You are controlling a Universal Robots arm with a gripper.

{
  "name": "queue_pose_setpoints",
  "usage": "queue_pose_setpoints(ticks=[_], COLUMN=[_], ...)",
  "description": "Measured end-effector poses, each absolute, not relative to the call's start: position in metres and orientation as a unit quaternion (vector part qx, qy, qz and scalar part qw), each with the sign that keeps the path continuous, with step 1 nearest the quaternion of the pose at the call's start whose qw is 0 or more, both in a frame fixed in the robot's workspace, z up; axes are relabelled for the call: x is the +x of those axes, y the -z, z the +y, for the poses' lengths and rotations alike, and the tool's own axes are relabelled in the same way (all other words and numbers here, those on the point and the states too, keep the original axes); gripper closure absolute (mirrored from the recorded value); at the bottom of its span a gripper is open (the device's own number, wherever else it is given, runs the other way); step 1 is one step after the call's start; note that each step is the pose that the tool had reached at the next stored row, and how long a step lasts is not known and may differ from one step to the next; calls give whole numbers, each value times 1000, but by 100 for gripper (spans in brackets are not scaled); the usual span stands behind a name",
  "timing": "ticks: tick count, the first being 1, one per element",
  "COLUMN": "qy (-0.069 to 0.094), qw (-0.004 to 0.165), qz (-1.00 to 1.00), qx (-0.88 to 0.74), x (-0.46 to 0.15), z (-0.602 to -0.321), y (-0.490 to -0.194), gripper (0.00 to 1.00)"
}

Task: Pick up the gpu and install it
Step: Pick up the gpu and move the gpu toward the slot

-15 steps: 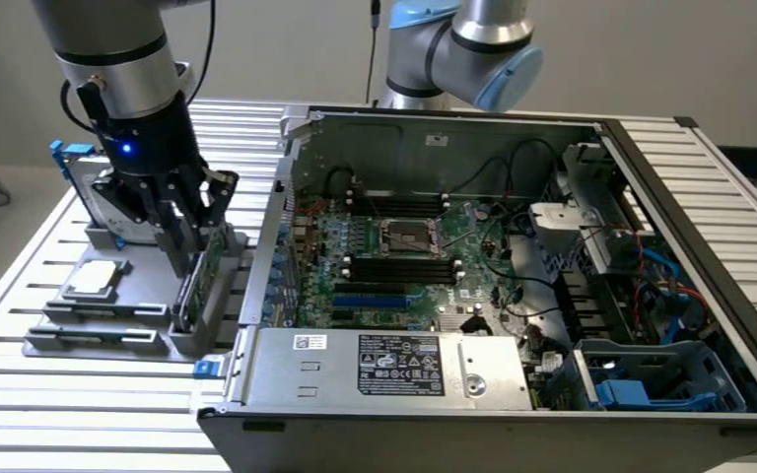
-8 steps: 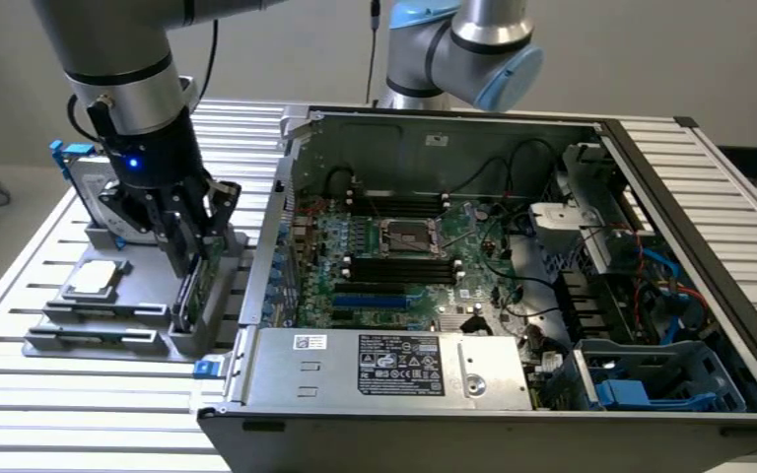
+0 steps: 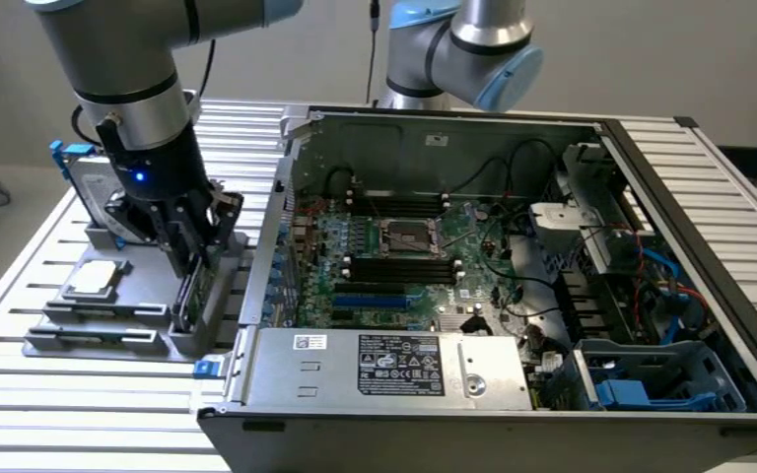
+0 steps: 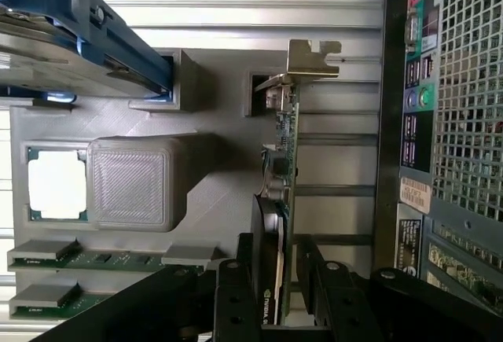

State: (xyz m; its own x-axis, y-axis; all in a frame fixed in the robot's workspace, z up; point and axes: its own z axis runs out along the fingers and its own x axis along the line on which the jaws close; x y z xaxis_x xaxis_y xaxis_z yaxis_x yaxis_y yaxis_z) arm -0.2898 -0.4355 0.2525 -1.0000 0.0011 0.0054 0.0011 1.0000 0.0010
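Note:
The gpu stands on edge in a slot of the grey parts holder, its green board thin-side on, its silver bracket at the far end and a black cooler on one face. My gripper is open and straddles the card, one black finger on the cooler side and the other on the board side, with small gaps to the card. In the exterior view the gripper reaches down onto the gpu, at that view's left of the open computer case.
The holder also carries a silver hard drive with blue rails, a processor and memory sticks. The green motherboard lies inside the case beside a power supply. A second arm stands behind the case.

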Motion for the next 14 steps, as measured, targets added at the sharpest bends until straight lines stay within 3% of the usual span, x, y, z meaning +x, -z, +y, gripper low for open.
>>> queue_pose_setpoints(ticks=[14], qy=[1], qw=[7], qz=[-1000], qx=[-1], x=[-290], z=[-435], y=[-245], gripper=[66])
